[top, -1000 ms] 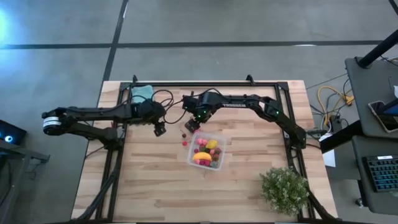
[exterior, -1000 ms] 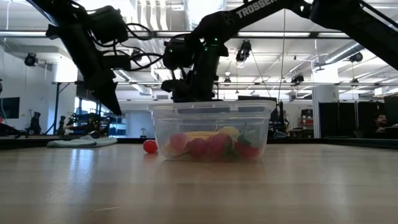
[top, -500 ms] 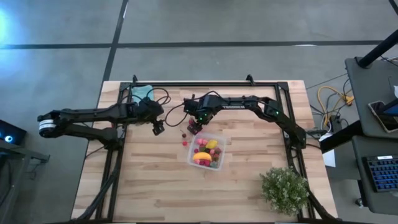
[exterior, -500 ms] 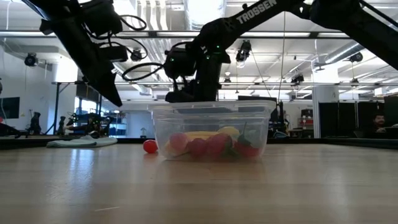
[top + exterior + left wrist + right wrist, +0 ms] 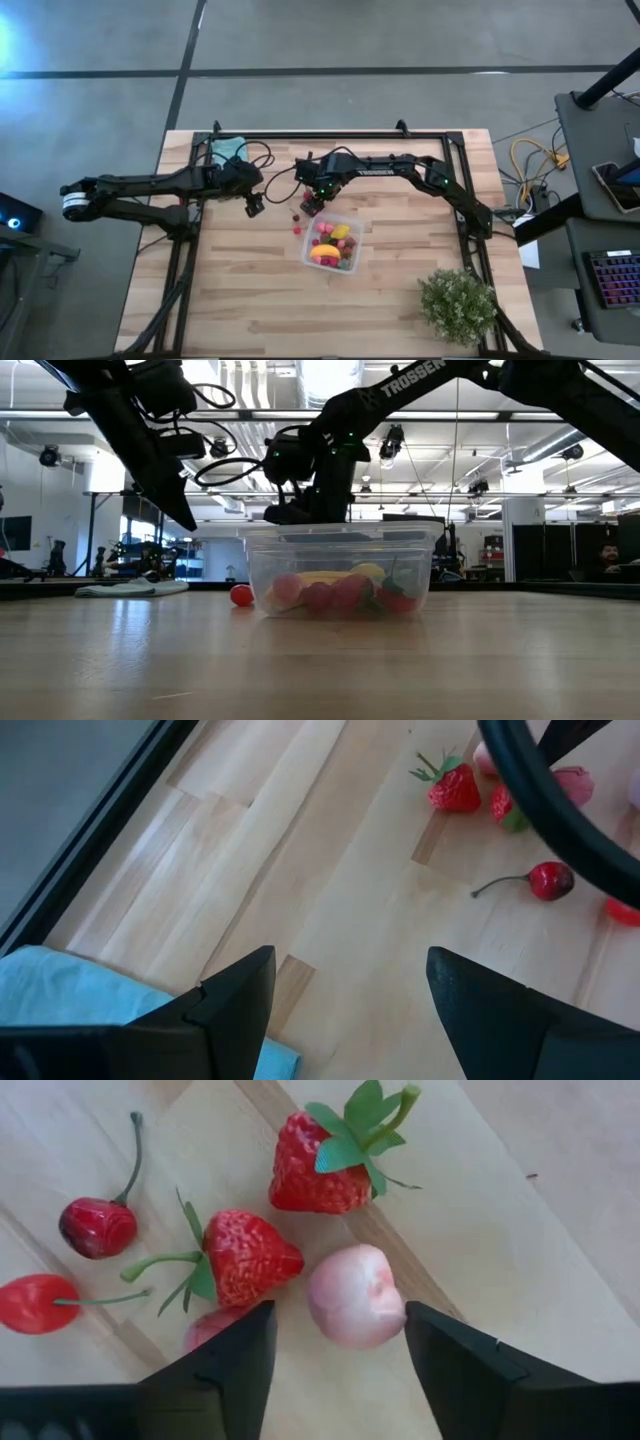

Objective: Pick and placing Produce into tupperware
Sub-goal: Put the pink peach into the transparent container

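My right gripper [image 5: 335, 1355] hangs low over loose fruit just beside the tub [image 5: 334, 241], fingers spread either side of a pale pink peach [image 5: 356, 1297], not clamped on it. I see 2 strawberries [image 5: 318, 1165] and 2 cherries [image 5: 97, 1226] around it. My left gripper [image 5: 345, 995] waits open near the teal cloth [image 5: 70, 995].

Only readable text is "TROSSEN" in white capitals along the dark metal right robot arm [image 5: 415, 377], nothing else legible.
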You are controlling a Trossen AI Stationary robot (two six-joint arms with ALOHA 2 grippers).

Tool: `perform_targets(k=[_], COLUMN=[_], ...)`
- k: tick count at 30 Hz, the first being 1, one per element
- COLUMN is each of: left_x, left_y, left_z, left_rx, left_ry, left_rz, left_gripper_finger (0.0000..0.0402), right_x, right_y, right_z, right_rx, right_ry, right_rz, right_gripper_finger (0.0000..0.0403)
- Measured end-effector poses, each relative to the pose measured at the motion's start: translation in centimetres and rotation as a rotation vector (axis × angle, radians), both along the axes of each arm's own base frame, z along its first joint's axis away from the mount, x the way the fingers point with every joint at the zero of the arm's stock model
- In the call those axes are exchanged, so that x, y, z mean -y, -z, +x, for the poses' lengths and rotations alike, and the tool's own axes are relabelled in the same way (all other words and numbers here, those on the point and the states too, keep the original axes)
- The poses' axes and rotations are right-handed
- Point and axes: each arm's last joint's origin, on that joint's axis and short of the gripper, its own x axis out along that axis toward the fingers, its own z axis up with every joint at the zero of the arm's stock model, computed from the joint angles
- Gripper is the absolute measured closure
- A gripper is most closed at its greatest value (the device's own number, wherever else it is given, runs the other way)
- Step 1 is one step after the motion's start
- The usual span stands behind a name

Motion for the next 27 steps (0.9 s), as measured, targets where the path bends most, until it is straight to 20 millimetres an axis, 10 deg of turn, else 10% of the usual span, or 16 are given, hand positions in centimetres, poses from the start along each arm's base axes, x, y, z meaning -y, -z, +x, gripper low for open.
perform_targets(k=[13,27], left_x=[0.00,-0.01], left_y=[0.00,0.01], left_z=[0.00,0.00], left_rx=[0.000,0.001], left_ry=[-0.001,-0.003], left_rz=[0.000,-0.002], left_gripper_finger=[0.0155,0.0155], right_x=[0.09,0.09], right_y=[-0.05,-0.28], right_z=[0.18,0.01], right_rx=[0.020,0.001], right_ry=[0.005,0.018], right_rz=[-0.004,-0.005], right_gripper_finger=[0.0284,0.0291])
